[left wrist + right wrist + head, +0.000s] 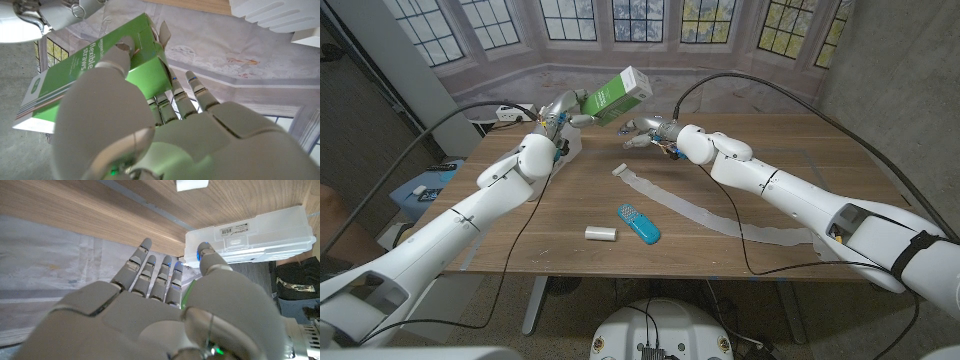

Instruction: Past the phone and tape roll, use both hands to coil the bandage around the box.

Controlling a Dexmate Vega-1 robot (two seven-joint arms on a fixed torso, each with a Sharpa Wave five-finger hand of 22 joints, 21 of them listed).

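Observation:
My left hand (558, 112) grips a green straw box (622, 93) by one end and holds it tilted in the air above the table's far side. In the left wrist view the box (95, 65) sticks out past my left hand (150, 135). Just right of the box, my right hand (645, 133) hovers with its fingers apart and holds nothing; the right wrist view shows the right hand (160, 310) spread too. A long white bandage (710, 212) lies unrolled on the table, one end (622, 170) below the box. The blue phone (638, 224) and white tape roll (601, 233) lie nearer me.
A clear plastic case (252, 230) sits at the table's edge by my left arm. A power strip (515, 112) lies at the far left corner. Black cables (740, 80) arc over both arms. The table's front edge (650, 268) runs just beyond the tape roll.

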